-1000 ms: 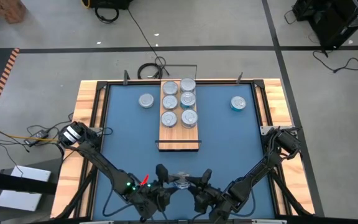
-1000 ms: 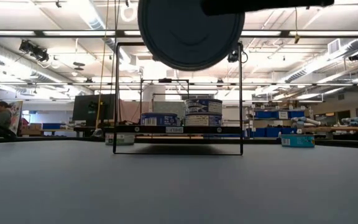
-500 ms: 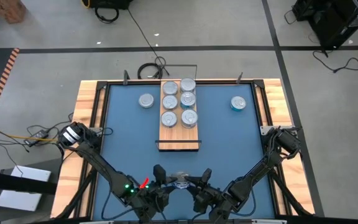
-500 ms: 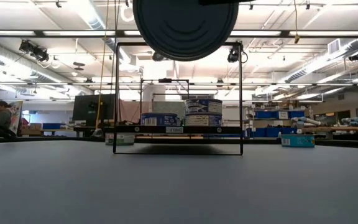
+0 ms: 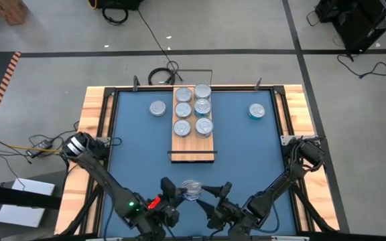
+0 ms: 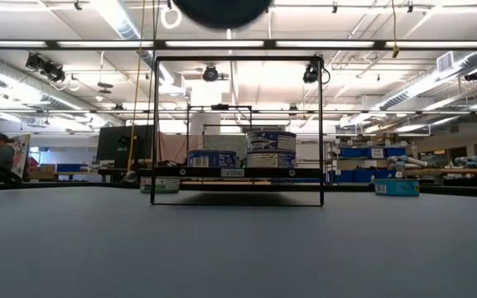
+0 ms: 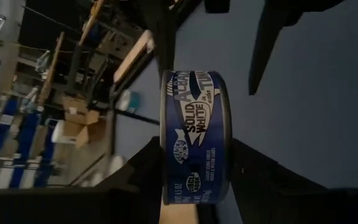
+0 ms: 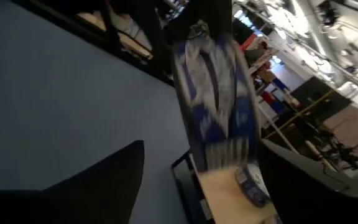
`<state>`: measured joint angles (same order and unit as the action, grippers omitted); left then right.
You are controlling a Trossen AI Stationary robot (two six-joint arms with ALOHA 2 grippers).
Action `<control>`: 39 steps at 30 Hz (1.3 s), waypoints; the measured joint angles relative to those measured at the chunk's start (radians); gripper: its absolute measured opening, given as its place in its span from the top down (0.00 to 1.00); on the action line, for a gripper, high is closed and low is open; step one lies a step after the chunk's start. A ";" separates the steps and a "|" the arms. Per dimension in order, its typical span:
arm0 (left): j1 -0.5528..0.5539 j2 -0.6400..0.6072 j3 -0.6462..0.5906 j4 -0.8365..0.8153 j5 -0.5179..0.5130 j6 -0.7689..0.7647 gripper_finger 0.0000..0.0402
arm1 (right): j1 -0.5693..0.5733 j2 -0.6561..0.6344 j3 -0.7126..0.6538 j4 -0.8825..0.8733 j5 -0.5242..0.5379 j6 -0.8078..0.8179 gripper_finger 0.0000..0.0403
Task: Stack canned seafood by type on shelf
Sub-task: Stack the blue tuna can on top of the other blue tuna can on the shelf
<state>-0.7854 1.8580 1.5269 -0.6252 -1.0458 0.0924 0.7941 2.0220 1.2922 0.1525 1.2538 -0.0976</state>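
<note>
My left gripper (image 5: 181, 191) is shut on a blue-labelled tuna can (image 5: 191, 189) above the table's near edge; only the can's dark underside (image 6: 222, 8) shows in the low view. My right gripper (image 5: 214, 194) is open just to the can's right. In its wrist view the can (image 8: 216, 93) shows between its spread fingers, apart from both. The shelf (image 5: 194, 148) lies at the table's middle-far part with several cans (image 5: 202, 107) stacked on its far half. A silver-topped can (image 5: 157, 108) and a teal can (image 5: 256, 111) stand on the blue table. My left gripper pinches the can between its two fingers, one on each flat end (image 7: 165, 186), near the rim. The blue label side (image 7: 194, 124) faces the wrist camera. The fingers come from the table's near left, slanting slightly down. The can is lifted clear of the table.
The shelf's black end frame (image 6: 237, 60) stands upright toward me in the low view. Wooden rails (image 5: 94, 120) border the blue table, and bare table (image 5: 146, 154) lies between the shelf and my arms. A person (image 6: 2, 153) sits far off in the room.
My right gripper has opened and let go of the can, staying in place. My left gripper has risen with the can and rolled a little; in the low view the can's underside has climbed almost out of the picture.
</note>
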 joint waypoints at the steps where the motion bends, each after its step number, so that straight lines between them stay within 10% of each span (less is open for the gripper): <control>1: -0.003 0.000 0.028 -0.047 -0.017 -0.010 0.62 | 0.003 0.000 0.000 0.006 0.008 0.002 0.22; 7: -0.018 -0.001 0.212 -0.354 -0.210 -0.054 0.62 | 0.015 0.001 -0.002 0.009 -0.024 0.017 0.38; 17: 0.013 -0.002 0.387 -0.953 -0.341 -0.432 0.62 | 0.018 0.001 -0.002 0.004 -0.094 0.025 0.95; 30: 0.138 -0.364 -0.086 -0.891 -0.341 -0.593 0.62 | -0.026 0.002 -0.002 -0.160 -0.278 0.241 0.99; 39: 0.312 -0.566 -0.488 -0.403 -0.259 -0.165 0.62 | -0.061 0.002 -0.002 -0.164 -0.319 0.240 0.99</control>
<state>-0.4739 1.2915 1.0394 -1.0287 -1.3050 -0.0725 0.7329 2.0235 1.2907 -0.0116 0.9346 0.1425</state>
